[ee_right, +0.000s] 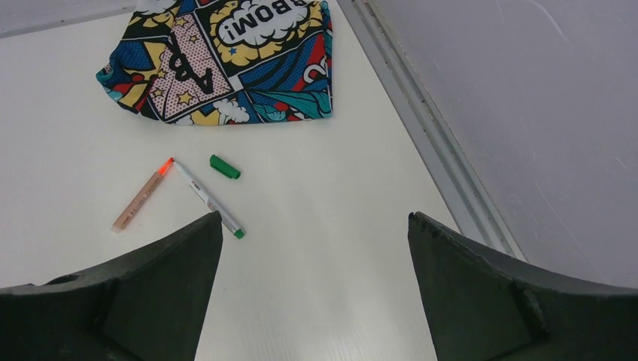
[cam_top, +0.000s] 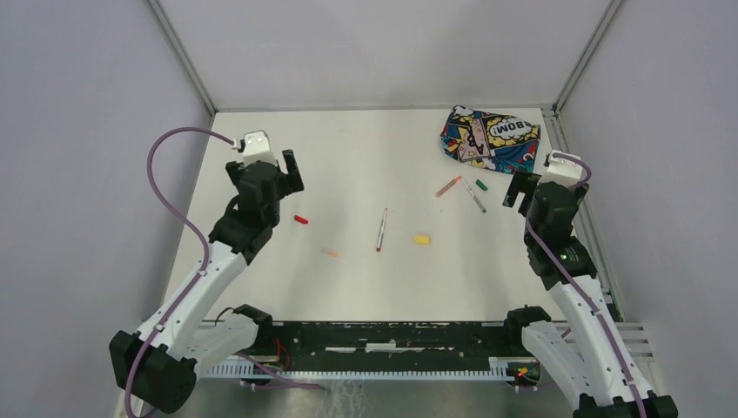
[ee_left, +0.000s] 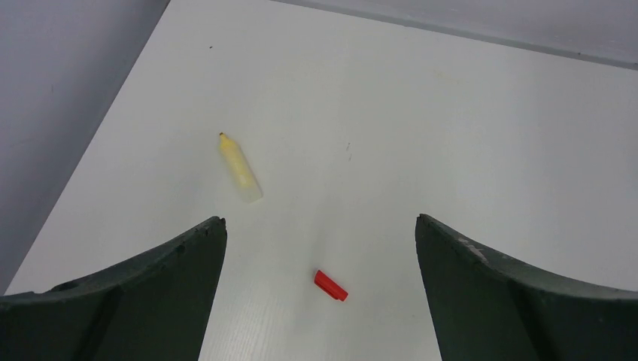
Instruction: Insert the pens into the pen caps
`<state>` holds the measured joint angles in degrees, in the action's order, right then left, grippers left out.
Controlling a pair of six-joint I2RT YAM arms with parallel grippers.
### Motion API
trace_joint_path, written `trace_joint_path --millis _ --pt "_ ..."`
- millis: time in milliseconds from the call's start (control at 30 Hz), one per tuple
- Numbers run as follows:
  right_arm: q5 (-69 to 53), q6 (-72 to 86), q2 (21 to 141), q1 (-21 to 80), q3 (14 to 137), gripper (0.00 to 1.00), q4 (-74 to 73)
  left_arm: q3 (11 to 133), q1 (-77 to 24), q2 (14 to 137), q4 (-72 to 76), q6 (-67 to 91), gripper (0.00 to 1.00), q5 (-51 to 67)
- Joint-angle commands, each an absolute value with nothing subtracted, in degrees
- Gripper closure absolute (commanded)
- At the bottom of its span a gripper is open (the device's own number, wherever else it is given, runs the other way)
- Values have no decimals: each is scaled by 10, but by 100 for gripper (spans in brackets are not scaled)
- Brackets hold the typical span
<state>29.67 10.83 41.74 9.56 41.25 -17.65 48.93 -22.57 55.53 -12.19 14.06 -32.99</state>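
Note:
The red cap [ee_left: 331, 286] lies on the table below and between my left gripper's [ee_left: 320, 219] open jaws; the top view shows it too [cam_top: 301, 220]. A yellow pen [ee_left: 241, 168] lies beyond it to the left, hidden in the top view. My left gripper [cam_top: 265, 174] hovers empty. The whitish red-ended pen [cam_top: 382, 229], orange cap [cam_top: 330, 252] and yellow cap [cam_top: 421, 239] lie mid-table. The orange pen [ee_right: 142, 195], green-ended pen [ee_right: 208, 199] and green cap [ee_right: 224, 167] lie ahead and left of my open, empty right gripper [ee_right: 314, 215], which also shows in the top view [cam_top: 535, 187].
The comic-print pouch [cam_top: 487, 138] lies at the back right, also seen in the right wrist view [ee_right: 226, 60]. A metal rail [ee_right: 425, 128] and wall run along the table's right edge. A wall borders the left edge [ee_left: 60, 90].

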Motion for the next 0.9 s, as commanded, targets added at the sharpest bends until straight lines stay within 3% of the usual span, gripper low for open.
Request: trace_joint_path --millis 0,333,867 --pt "307 101 420 92 421 2 -159 503 -222 562 -112 155 0 -350" --pt "291 103 472 93 437 2 -183 502 -209 580 -122 160 0 -346" --pt "131 98 537 92 436 2 -183 500 -198 582 -112 178 0 -313"
